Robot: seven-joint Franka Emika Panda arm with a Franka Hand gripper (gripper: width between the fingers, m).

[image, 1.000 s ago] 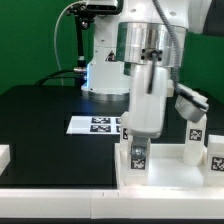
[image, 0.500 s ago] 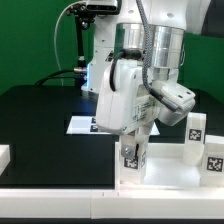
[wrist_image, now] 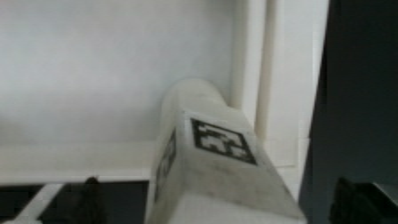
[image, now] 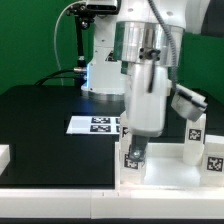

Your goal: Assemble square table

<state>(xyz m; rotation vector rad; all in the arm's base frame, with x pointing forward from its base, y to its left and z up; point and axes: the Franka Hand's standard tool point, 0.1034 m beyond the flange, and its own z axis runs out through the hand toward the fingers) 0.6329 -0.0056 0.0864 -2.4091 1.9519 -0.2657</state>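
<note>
Gripper (image: pixel 137 150) wide open around the upper part of the short chunky white tagged plastic leg (image: pixel 134 158) (wrist_image: pixel 222 160), apparently not gripping it.

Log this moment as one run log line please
gripper: open | around: tagged leg, upright on tabletop | held: nothing visible | other legs: standing

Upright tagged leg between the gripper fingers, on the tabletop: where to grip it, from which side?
Judging by its pose: the leg stands upright on the tabletop, top end free, between the open gripper fingers. Come straight down from above and pinch the upper part, fingers on two opposite sides. The raised rim blocks a low sideways approach.
</note>
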